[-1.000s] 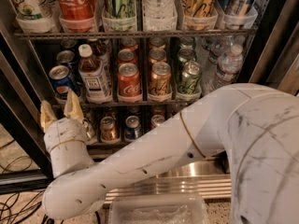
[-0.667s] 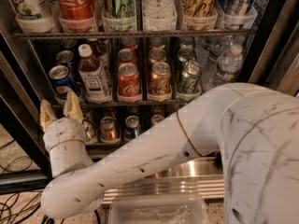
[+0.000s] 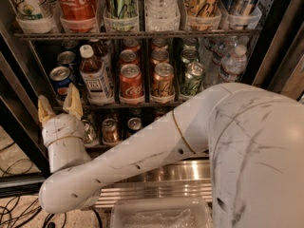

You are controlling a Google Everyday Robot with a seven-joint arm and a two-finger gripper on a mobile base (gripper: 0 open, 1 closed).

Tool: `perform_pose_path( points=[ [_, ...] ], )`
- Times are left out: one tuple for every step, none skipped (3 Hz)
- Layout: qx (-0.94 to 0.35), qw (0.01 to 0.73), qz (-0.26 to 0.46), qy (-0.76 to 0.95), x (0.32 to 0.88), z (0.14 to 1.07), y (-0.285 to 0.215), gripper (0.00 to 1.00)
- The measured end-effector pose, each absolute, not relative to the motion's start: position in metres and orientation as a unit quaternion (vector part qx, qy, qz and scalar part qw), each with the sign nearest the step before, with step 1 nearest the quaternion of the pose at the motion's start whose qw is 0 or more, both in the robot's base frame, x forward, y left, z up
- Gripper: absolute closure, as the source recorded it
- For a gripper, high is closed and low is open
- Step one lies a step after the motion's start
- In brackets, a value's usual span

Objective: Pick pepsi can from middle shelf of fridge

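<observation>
Camera view: we see the gripper (image 3: 59,107) open wide, empty, at 6 o'clock of the pepsi can (image 3: 61,80) at the left end of the middle shelf (image 3: 142,103); approach step, next we likely need to rise toward 12 o'clock and straddle it

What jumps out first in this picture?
The huge white arm fills the lower right, curving left to its gripper, whose tan fingers stand open at the lower left of the fridge. Just above them, the blue pepsi can sits at the left end of the middle shelf.
</observation>
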State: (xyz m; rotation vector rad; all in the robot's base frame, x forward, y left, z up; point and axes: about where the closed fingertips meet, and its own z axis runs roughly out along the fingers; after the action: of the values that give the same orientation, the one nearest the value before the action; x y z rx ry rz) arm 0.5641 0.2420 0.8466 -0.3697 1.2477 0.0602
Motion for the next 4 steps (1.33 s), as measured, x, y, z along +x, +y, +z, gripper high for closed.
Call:
perform_pose_path(
  points=[
    [-0.166,0.800,0.020,0.576,0.569,0.849,0.243,0.36],
    [-0.163,0.800,0.014,0.577,0.573,0.850,0.243,0.36],
    [-0.159,0.799,0.003,0.581,0.579,0.848,0.241,0.36],
    [-0.156,0.798,-0.007,0.582,0.586,0.848,0.238,0.36]
  ],
)
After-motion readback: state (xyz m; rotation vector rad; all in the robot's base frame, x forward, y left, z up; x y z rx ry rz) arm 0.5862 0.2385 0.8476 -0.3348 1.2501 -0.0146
